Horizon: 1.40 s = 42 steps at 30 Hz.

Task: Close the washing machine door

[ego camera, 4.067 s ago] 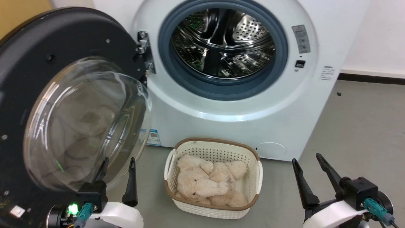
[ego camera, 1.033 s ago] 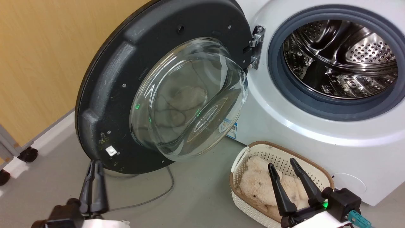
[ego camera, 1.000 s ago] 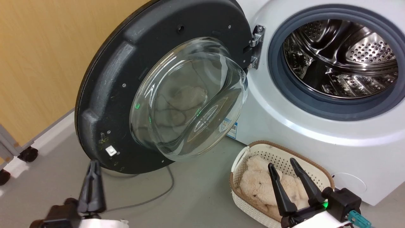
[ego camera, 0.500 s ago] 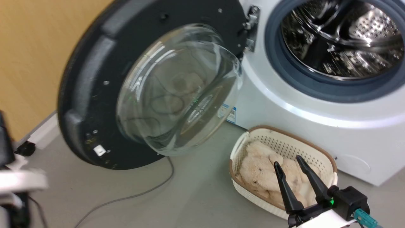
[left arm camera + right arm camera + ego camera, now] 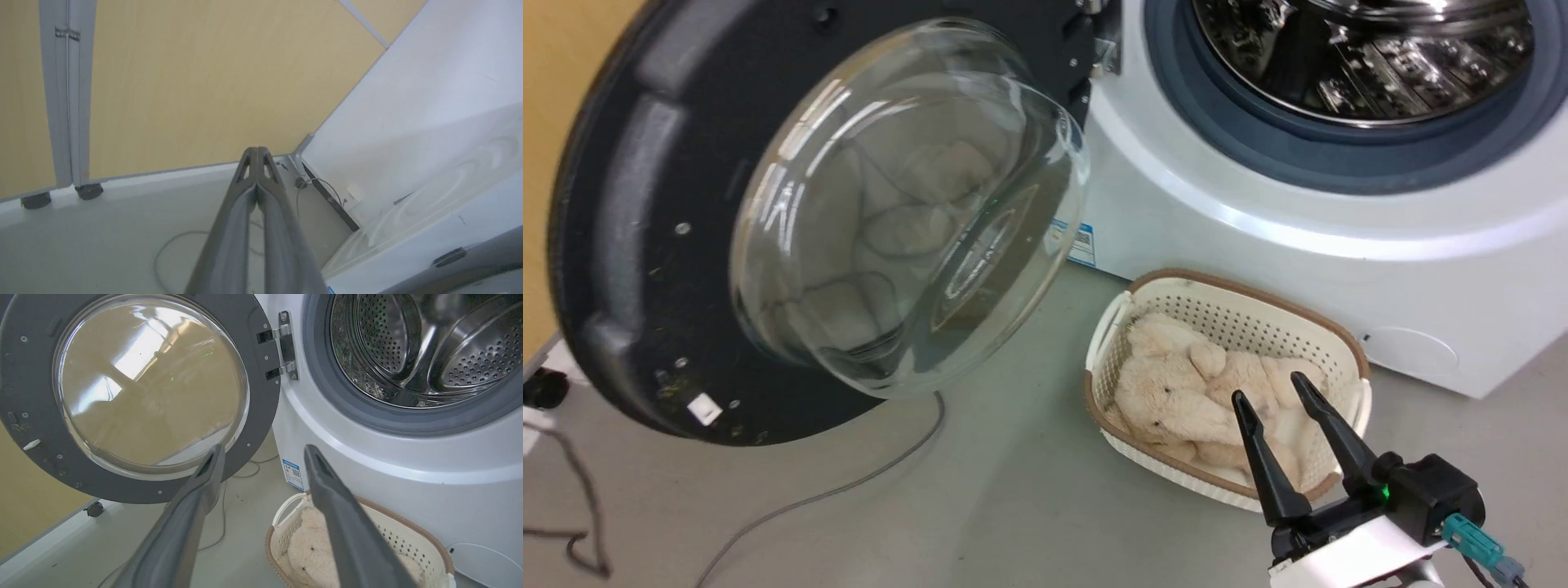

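The washing machine door (image 5: 151, 388) stands wide open on its hinge (image 5: 282, 347), beside the washing machine (image 5: 367, 465) with its steel drum (image 5: 408, 347) uncovered. The right gripper (image 5: 262, 451) has its two fingers spread apart. Below them, a basket (image 5: 412, 551) with a beige plush toy (image 5: 306, 547) stands on the floor.

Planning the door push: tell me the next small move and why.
Probably bring the shut left gripper round behind the washing machine door to push it; the door stands wide open and the gripper points at the wall, touching nothing.

Bright even light; glare on washing machine door (image 5: 135, 359); wrist views soft.
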{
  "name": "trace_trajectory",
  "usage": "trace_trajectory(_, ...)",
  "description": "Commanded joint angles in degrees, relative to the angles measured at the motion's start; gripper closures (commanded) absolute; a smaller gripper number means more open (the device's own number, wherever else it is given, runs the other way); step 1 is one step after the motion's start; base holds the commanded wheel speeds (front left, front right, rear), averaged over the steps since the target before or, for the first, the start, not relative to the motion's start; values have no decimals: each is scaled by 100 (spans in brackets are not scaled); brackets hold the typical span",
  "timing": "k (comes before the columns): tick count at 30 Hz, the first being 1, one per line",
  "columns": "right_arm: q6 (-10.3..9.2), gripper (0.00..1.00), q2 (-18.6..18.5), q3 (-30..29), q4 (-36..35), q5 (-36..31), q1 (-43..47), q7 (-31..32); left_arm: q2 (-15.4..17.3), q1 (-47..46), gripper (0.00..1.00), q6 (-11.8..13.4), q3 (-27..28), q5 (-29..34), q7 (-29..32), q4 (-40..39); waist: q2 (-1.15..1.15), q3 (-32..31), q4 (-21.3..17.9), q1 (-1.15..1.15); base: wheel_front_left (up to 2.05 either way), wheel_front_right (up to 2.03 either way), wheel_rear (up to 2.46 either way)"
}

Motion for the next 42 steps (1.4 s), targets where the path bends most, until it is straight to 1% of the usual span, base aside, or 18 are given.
trace_trajectory(1, 5, 0, -16, 11, -6, -36, -89, -24, -52, -233, 100, -25, 103, -473, 396, 321, 0, 39, -61, 0, 0, 0, 0)
trace_trajectory(4, 5, 0, 0, 31, 9, -30, -84, -24, -111, -420, 100, -28, 308, -1161, 1016, 687, 0, 12, -100, 0, 0, 0, 0)
trace_trajectory(6, 5, 0, 17, 42, 29, -23, -68, -24, -100, -465, 100, -29, 479, -1464, 1151, 855, 0, -33, -117, 0, 0, 0, 0)
trace_trajectory(8, 5, 0, 30, 34, 49, -9, -44, -24, -186, -550, 100, -29, 685, -1887, 1413, 1016, 0, -90, -119, 0, 0, 0, 0)
trace_trajectory(11, 5, 0, 53, 47, 78, -15, -24, -24, -303, -585, 100, -30, 794, -2452, 2164, 1110, 0, -179, -126, 0, 0, 0, 0)
trace_trajectory(14, 5, 0, 95, 66, 102, -8, 9, -24, -416, -446, 100, -30, 763, -2908, 2912, 869, 0, -292, -130, 0, 0, 0, 0)
trace_trajectory(18, 5, 0, 154, 76, 132, 11, 66, -24, -595, -63, 100, -30, 580, -3294, 3739, 326, 0, -453, -141, 0, 0, 0, 0)
trace_trajectory(21, 5, 0, 192, 64, 147, 27, 113, -24, -706, 277, 100, -30, 439, -3464, 4220, -69, 0, -580, -164, 0, 0, 0, 0)
trace_trajectory(23, 5, 0, 220, 41, 161, 41, 150, -24, -744, 491, 100, -30, 368, -3509, 4427, -315, 0, -669, -196, 0, 0, 0, 0)
trace_trajectory(24, 5, 0, 252, -31, 157, 57, 189, -24, -827, 688, 100, -30, 293, -3596, 4683, -563, 0, -751, -232, 0, 0, 0, 0)
trace_trajectory(26, 5, 0, 283, -118, 150, 72, 225, -24, -947, 892, 100, -11, 227, -3719, 4967, -853, 0, -822, -275, 0, 0, 0, 0)
trace_trajectory(30, 5, 0, 332, -240, 158, 96, 307, -24, -1219, 1368, 100, 179, 79, -3904, 5452, -1556, 0, -970, -389, 0, 0, 0, 0)
trace_trajectory(31, 5, 0, 332, -240, 158, 96, 307, -24, -1219, 1368, 100, 179, 79, -3904, 5452, -1556, 0, -970, -389, 0, 0, 0, 0)
trace_trajectory(33, 5, 0, 357, -294, 159, 97, 359, -24, -1392, 1599, 100, 333, 38, -4003, 5609, -1932, 0, -1034, -462, 0, 0, 0, 0)
trace_trajectory(38, 5, 0, 395, -436, 149, 108, 448, -24, -1988, 2135, 100, 798, -116, -4187, 5780, -2848, 0, -1106, -713, 0, 0, 0, 0)
trace_trajectory(42, 5, 0, 413, -520, 129, 90, 473, -24, -2304, 2564, 100, 1048, -331, -4358, 5826, -3490, 0, -1089, -980, 0, 0, 0, 0)
